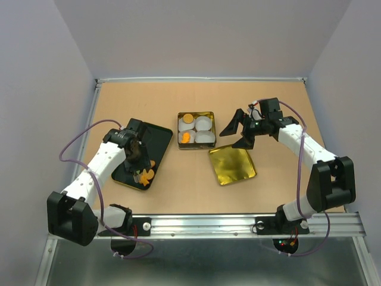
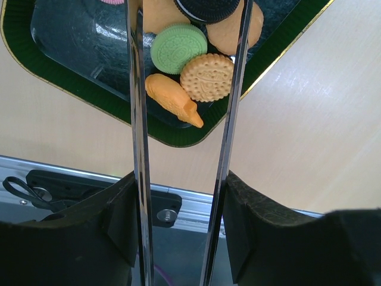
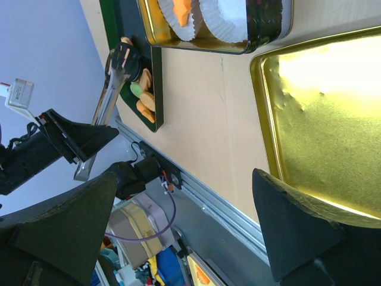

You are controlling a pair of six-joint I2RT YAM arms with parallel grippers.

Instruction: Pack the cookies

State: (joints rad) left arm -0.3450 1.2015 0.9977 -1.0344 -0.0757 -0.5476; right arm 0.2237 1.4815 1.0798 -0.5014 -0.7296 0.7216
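Observation:
The cookies [image 1: 146, 174] lie at the near end of a black tray [image 1: 156, 138]. The left wrist view shows a green one [image 2: 177, 47], a tan round one [image 2: 206, 77], an orange one [image 2: 172, 98] and a dark sandwich cookie [image 2: 208, 7]. My left gripper [image 1: 137, 156] [image 2: 181, 196] holds metal tongs [image 2: 138, 119]. The tong blades flank the dark cookie. Two orange cookies [image 1: 188, 118] [image 1: 186, 137] sit in paper cups in the open tin [image 1: 179, 128]. My right gripper [image 1: 238, 132] [image 3: 184, 208] is open and empty, right of the tin.
The gold square lid [image 1: 232, 165] [image 3: 333, 119] lies upside down on the table, near right of the tin. Two white paper cups [image 1: 204, 123] in the tin hold nothing. A metal rail [image 1: 238, 223] runs along the table's near edge.

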